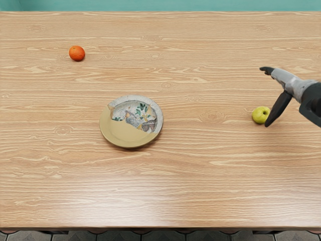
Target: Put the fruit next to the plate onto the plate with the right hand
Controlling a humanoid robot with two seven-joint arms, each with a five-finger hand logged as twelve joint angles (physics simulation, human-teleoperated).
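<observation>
Right robot hand (287, 86) spread wide, empty, just beside the green apple (260, 114).

Open tabletop (210, 165) runs from apple (260, 115) at right edge to plate (114, 134) at centre. Orange (76, 53) sits upper left, well apart from that lane.

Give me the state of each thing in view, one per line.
apple: on the table, not grasped.
right hand: open, fingers spread, holding nothing, beside the apple.
plate: flat on the table, no fruit on it.
orange: on the table, far from the plate.
</observation>
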